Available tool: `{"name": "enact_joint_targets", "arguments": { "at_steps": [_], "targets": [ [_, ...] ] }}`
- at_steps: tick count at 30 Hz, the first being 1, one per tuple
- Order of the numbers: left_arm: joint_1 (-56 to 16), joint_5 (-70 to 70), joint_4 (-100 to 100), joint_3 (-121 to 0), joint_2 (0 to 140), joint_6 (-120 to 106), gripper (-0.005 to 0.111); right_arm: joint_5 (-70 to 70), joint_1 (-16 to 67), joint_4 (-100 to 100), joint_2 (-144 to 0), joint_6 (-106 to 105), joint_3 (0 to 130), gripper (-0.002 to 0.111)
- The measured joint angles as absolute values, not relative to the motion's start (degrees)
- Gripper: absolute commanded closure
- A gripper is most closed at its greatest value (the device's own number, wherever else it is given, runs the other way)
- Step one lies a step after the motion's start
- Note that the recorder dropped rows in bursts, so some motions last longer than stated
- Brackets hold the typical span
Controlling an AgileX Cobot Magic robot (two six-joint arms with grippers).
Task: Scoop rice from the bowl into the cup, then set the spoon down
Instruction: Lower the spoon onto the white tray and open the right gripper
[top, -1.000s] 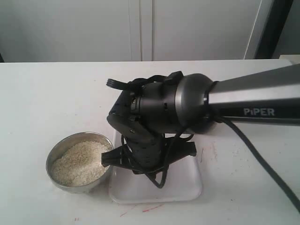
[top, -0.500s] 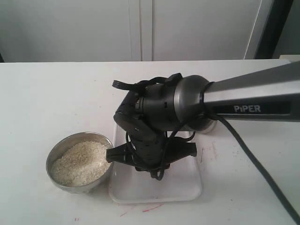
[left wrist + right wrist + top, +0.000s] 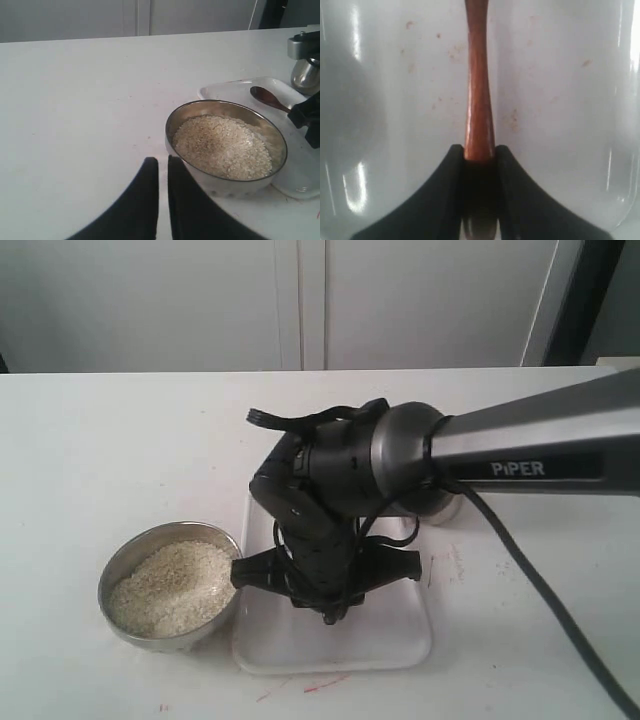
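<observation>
The right gripper (image 3: 480, 152) is clamped on the spoon (image 3: 479, 100) handle, low over the white tray (image 3: 400, 640), perhaps touching it. The bowl (image 3: 125, 555) of rice (image 3: 170, 585) sits at the tray's nine o'clock; the left gripper (image 3: 162, 162) is nearly closed and empty.

A shallow, translucent white plastic tray (image 3: 395, 635) with rounded corners lies flat on the white counter (image 3: 120, 440), close to the near edge and about mid-width. Brownish specks (image 3: 454, 51) dot its floor. Thin red marks (image 3: 325, 682) streak the counter just nearside of the tray. Beyond the far edge stand pale cabinet panels (image 3: 150, 300), with a dark upright strip (image 3: 585, 295) at far right.
</observation>
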State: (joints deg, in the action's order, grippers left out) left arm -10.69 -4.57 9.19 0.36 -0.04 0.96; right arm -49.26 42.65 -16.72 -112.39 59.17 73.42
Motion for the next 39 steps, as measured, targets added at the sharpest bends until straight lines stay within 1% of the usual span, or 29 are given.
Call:
{"name": "enact_joint_targets", "arguments": {
  "at_steps": [6, 17, 31, 34, 39],
  "targets": [
    [-10.69, -4.57, 9.19, 0.36, -0.04, 0.96, 0.092, -49.13, 41.29, -16.59, -112.39, 58.90, 73.42, 0.108],
    [-10.69, -4.57, 9.19, 0.36, -0.04, 0.96, 0.092, -48.94, 41.26, -12.65, -112.39, 55.27, 73.42, 0.108],
    [-10.69, -4.57, 9.19, 0.36, -0.04, 0.96, 0.092, -47.05, 41.26, -12.47, -112.39, 54.88, 73.42, 0.108],
    [-10.69, -4.57, 9.19, 0.36, -0.04, 0.96, 0.092, -45.65, 41.26, -12.83, -112.39, 54.88, 73.42, 0.104],
    [-10.69, -4.57, 9.19, 0.36, -0.04, 0.96, 0.092, -44.22, 41.26, -13.19, -112.39, 54.88, 73.42, 0.089]
  ]
}}
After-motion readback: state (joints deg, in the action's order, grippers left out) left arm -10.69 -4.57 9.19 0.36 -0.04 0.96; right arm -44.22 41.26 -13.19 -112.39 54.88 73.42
